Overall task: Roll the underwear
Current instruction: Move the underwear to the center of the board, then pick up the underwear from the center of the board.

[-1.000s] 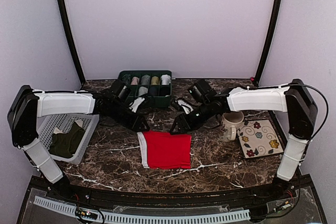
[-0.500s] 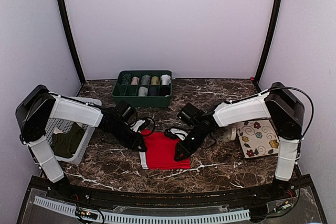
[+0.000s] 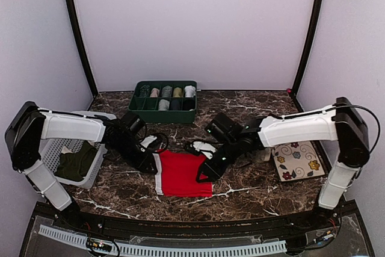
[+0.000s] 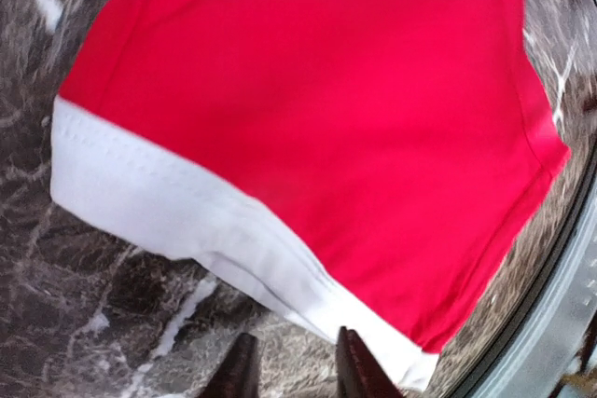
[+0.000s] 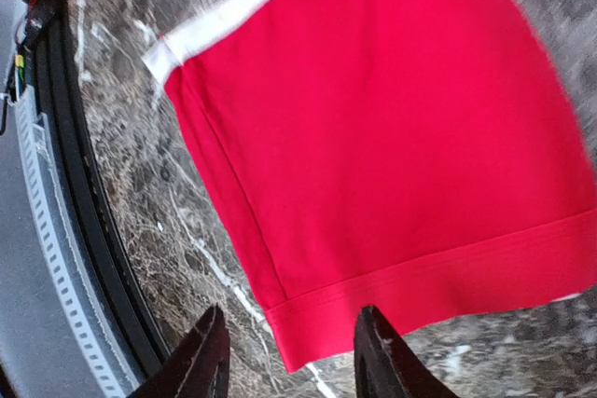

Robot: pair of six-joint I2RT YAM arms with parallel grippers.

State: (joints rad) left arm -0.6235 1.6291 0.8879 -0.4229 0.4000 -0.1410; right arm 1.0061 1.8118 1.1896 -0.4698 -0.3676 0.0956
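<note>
From where I stood, the underwear lay flat on the counter, midway between the two arms. Its white waistband faced the robot's left and its red leg hem faced the right, so the long axis ran straight from one arm to the other.

The left end effector sat low, just beside the waistband edge. Its fingers were parted only a little with nothing between them, and the band lay directly ahead of the tips.

The right end effector hung over the opposite end. Its fingers stood wider apart and straddled the near corner of the hem. I couldn't see them pinching the cloth, so I took both as released.

Neither arm looked clearly closer, as each was right at its own end. A roll would have to travel along that left-to-right axis. The end picked up first would set the direction, and the waistband looked the stiffer edge to start from.
</note>
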